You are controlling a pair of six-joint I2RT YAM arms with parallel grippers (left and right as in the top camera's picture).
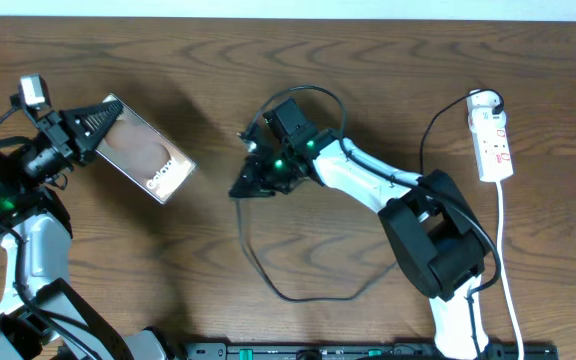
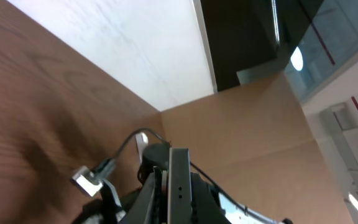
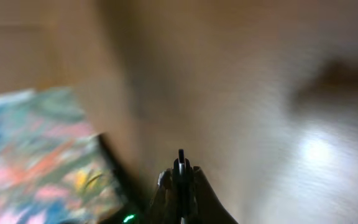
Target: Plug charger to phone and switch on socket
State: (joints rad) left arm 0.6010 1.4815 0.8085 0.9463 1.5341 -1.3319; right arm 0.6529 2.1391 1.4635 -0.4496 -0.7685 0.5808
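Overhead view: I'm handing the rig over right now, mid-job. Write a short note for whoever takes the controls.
Left gripper: shut on one end of the phone, at the left of the table; the Galaxy end points toward the right arm.
Right gripper: shut, mid-table; a thin black tip between its fingers looks like the charger, whose cable loops across the table.
Socket: far right, no gripper near it; switch position unreadable.
Done: phone and, apparently, charger gripped.
Left: close the gap between tip and phone, plug in, switch on the socket.
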